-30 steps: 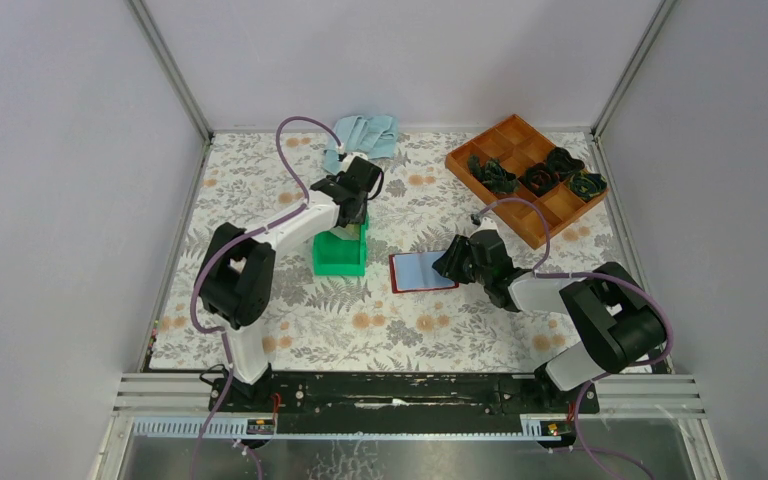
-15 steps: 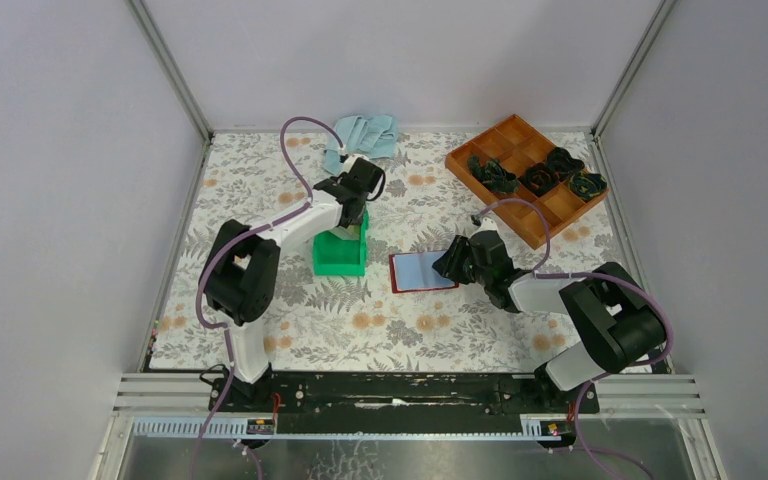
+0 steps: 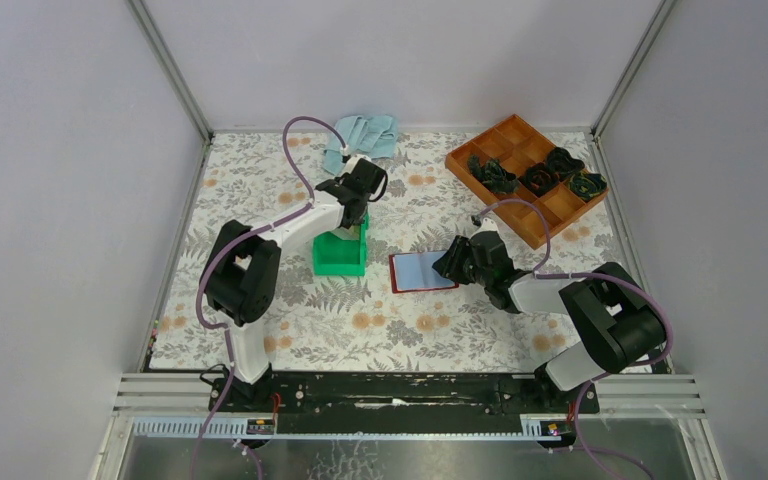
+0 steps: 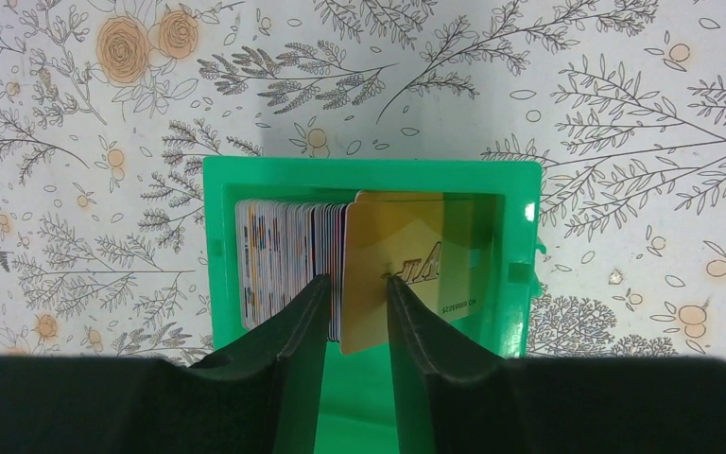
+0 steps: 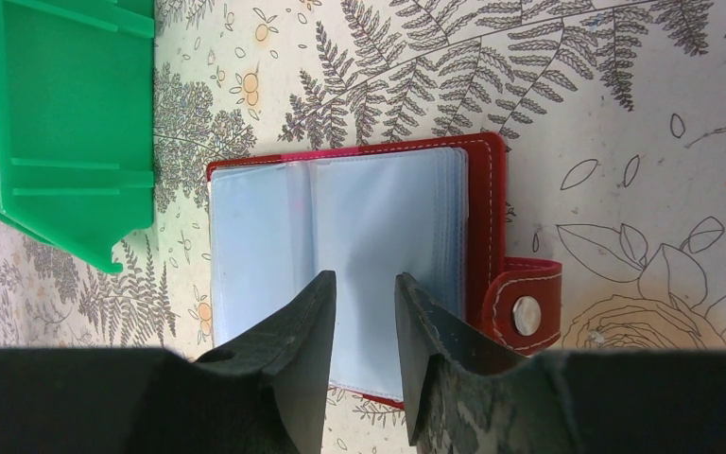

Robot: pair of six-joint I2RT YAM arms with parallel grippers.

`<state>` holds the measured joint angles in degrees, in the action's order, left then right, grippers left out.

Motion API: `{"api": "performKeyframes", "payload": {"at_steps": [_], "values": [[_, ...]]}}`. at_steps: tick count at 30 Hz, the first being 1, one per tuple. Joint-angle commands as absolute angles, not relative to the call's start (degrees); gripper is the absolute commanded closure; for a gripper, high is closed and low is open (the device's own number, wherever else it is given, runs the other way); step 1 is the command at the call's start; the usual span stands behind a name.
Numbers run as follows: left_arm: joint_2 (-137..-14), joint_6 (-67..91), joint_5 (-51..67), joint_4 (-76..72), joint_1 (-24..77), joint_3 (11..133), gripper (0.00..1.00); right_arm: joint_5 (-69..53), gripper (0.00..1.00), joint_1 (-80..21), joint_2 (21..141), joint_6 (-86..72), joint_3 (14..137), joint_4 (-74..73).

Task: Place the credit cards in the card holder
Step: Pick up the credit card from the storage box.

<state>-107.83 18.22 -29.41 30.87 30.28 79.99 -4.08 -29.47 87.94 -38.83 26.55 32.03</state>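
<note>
A stack of credit cards (image 4: 284, 260) stands on edge in the green bin (image 4: 369, 175), which also shows in the top view (image 3: 340, 255). My left gripper (image 4: 359, 284) reaches into the bin, its jaws closing round one gold card (image 4: 416, 270), which sits tilted and slightly raised out of the stack. The dark red card holder (image 5: 484, 218) lies open on the table, pale blue-grey pages (image 5: 369, 227) up and snap tab (image 5: 527, 307) at the right; it also shows in the top view (image 3: 422, 270). My right gripper (image 5: 364, 284) is over its pages, jaws slightly apart and empty.
An orange compartment tray (image 3: 528, 172) with dark items stands at the back right. A light blue cloth (image 3: 360, 135) lies at the back centre. The green bin sits just left of the card holder. Grey walls enclose the flowered table.
My left gripper has stayed nearly in place over the bin. The right arm and the card holder have not moved.
</note>
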Motion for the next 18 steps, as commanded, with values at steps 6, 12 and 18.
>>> {"api": "performKeyframes", "payload": {"at_steps": [6,12,18], "values": [[-106.97,16.74,-31.81,31.99,30.42,81.64,0.71,-3.89,0.63,-29.55,88.15,-38.78,26.72,33.22],[-106.57,16.6,-32.26,32.08,30.41,81.75,0.78,-3.89,0.63,-29.56,88.15,-38.67,27.04,33.05],[-105.59,16.61,-32.61,32.25,30.41,81.65,0.79,-4.09,0.63,-29.54,88.15,-38.59,27.42,32.8]]}}
